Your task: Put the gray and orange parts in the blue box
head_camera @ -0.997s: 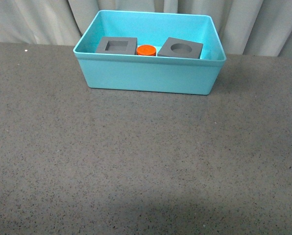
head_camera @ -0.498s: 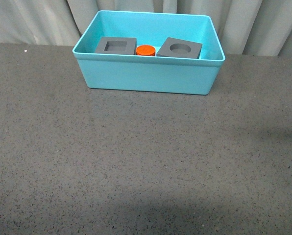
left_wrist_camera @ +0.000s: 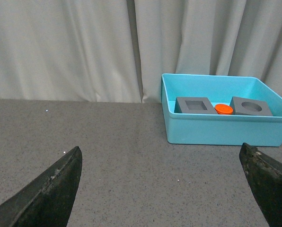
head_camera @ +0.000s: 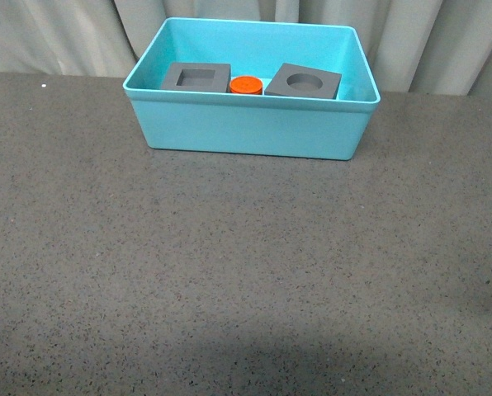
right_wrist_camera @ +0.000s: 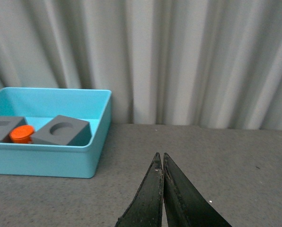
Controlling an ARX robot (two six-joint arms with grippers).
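Blue box [head_camera: 254, 128]: set at the far side of the desk [head_camera: 229, 280], before the curtain [left_wrist_camera: 84, 47].
Parts: square-recess cube [head_camera: 197, 77], orange cylinder [head_camera: 246, 85] and round-recess cube [head_camera: 304, 82] are held inside it.
Left pincer [left_wrist_camera: 162, 189]: spread wide, empty.
Right pincer [right_wrist_camera: 163, 189]: clenched, empty.

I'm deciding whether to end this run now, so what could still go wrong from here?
Little, I'd judge. All three parts lie in the blue box. The cube with the round recess looks tilted, perhaps resting against the box's right wall, so it may settle or shift if the box is bumped. The orange cylinder stands between the cubes, near the square-recess cube, and could tip then.
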